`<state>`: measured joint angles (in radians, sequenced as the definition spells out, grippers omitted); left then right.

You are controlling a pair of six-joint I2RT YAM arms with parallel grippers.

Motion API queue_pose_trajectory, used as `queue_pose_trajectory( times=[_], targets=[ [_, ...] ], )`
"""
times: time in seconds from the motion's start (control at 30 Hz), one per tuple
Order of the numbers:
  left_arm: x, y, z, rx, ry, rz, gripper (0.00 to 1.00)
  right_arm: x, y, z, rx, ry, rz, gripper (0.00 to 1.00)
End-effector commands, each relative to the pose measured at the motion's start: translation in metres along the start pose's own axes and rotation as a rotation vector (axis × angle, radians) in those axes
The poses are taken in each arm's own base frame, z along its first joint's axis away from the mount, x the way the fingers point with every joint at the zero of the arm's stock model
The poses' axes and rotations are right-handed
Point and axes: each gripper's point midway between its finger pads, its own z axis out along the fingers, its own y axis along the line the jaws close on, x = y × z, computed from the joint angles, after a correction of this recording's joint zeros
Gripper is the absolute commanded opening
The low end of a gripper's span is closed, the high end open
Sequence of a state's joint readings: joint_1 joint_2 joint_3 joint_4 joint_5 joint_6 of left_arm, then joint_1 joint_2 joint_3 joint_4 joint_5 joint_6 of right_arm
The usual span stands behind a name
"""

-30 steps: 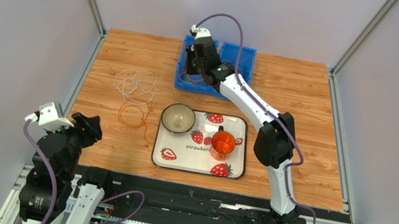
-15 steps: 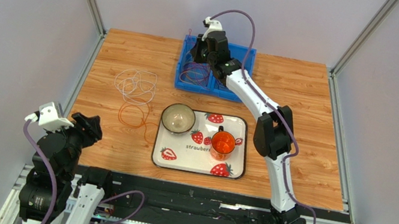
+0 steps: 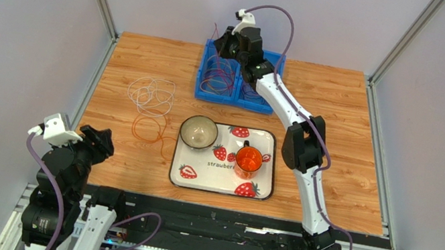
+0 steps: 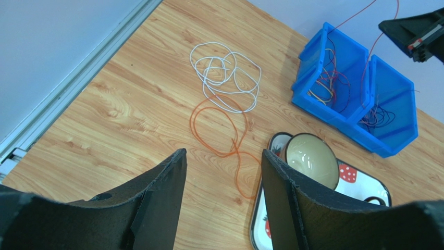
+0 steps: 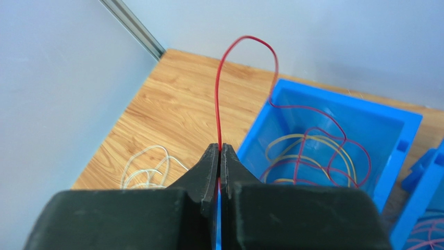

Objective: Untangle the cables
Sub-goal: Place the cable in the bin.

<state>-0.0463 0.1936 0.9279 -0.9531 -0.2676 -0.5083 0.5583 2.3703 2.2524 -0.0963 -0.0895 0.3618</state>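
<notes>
My right gripper [image 5: 219, 149] is shut on a thin red cable [image 5: 218, 104], which arches up from its tips and runs down into the left compartment of the blue bin [image 5: 388, 156]. Yellow and dark red cables [image 5: 312, 156] lie coiled in that compartment. From above, the right gripper [image 3: 224, 44] hangs over the bin's back left corner, with red strands [image 3: 213, 62] drawn upward. A white cable [image 3: 152, 95] and an orange cable [image 3: 148, 129] lie in loose loops on the table's left side. My left gripper [image 4: 223, 156] is open and empty, raised over the near left.
A strawberry tray [image 3: 267, 177] in the middle of the table carries a beige bowl [image 3: 198, 132] and an orange cup [image 3: 248, 159]. The bin's right compartment [image 4: 388, 104] holds more dark cables. Grey walls with metal rails close the left, right and back sides.
The right gripper has risen and shifted back over the bin, pulling the red cable up out of the left compartment. The left arm has not moved.
</notes>
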Motion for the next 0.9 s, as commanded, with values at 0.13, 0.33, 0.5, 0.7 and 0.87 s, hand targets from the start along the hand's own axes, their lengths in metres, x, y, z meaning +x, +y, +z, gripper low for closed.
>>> queue_pose_trajectory(
  times=[0.13, 0.33, 0.5, 0.7, 0.87],
  targets=[
    [-0.001, -0.001, 0.004, -0.004, 0.002, 0.000, 0.63, -0.036, 0.014, 0.010, -0.098, -0.128, 0.084, 0.00],
    [-0.002, -0.001, 0.004, -0.006, 0.003, 0.000, 0.63, -0.035, 0.017, 0.015, -0.134, -0.144, 0.149, 0.00],
    [-0.002, -0.001, 0.004, -0.007, 0.001, 0.000, 0.63, -0.030, 0.017, 0.021, -0.156, -0.147, 0.171, 0.00],
    [-0.002, -0.001, 0.004, -0.006, 0.003, 0.000, 0.63, -0.025, 0.016, 0.024, -0.182, -0.140, 0.186, 0.00],
    [-0.001, -0.001, 0.005, -0.009, 0.006, 0.001, 0.63, -0.005, -0.004, 0.032, -0.188, -0.090, 0.280, 0.00]
  ],
)
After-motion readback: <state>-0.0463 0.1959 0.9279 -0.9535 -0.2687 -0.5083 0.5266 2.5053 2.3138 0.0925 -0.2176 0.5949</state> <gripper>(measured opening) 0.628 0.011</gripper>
